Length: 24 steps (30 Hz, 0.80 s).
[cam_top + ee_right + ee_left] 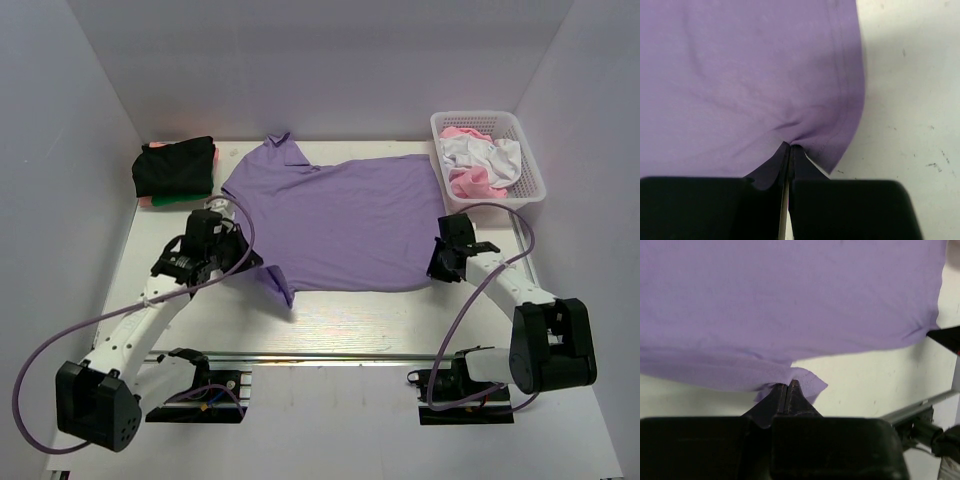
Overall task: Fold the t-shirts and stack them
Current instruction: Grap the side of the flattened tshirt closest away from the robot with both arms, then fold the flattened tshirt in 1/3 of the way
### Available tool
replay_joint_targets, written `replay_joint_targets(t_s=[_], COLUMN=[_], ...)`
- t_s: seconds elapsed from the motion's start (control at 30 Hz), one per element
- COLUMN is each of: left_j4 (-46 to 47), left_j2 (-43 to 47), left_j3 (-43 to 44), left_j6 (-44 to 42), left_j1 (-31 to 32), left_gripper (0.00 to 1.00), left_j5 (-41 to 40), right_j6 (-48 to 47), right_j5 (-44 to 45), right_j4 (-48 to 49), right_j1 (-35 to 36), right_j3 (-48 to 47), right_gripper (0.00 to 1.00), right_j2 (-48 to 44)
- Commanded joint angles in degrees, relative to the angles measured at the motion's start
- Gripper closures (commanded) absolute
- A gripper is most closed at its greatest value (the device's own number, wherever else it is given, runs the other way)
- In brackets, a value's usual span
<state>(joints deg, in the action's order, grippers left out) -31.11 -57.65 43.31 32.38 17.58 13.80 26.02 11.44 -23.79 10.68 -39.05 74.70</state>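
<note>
Folding looks about to begin on the purple shirt (340, 220). It lies spread flat on the table (340, 315) just left of the basket (484, 116), with its hem at the end next to the basket and its collar at the end away from it. The left gripper (788, 386) has its jaws closed on a stitched edge of cloth, seemingly the near sleeve, well left of the basket. The right gripper (790, 147) is clamped on the near hem corner, just in front of the basket.

Both pinches are shallow, taking only a small tuck of fabric at the tips, so I judge a sudden tug could pull either free. The step would go best if both arms lift together, only enough to clear the table. They should carry the near edge over toward the far edge, level with the basket, at one pace and with light tension between them so the fold line runs straight. The right arm should steer clear of the basket wall.

A pile (175, 170), black over green and pink, sits far left of the basket.
</note>
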Motion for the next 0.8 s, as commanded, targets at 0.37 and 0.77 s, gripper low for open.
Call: replay_joint_targets(t_s=[0.37, 0.77], left_j4=[16.69, 17.85], left_j2=[-9.32, -24.17], left_j3=[10.39, 24.27], left_j6=[-5.74, -8.30], left_j1=[-0.88, -2.03], left_gripper=[1.00, 1.00], left_j5=[-15.47, -21.79], right_j6=[-1.32, -2.90], right_j5=[1.21, 3.76], right_j4=[-5.65, -9.78], right_j1=[-0.04, -0.13], right_j3=[-17.28, -32.30], right_gripper=[1.00, 1.00], right_j2=[6.77, 17.50])
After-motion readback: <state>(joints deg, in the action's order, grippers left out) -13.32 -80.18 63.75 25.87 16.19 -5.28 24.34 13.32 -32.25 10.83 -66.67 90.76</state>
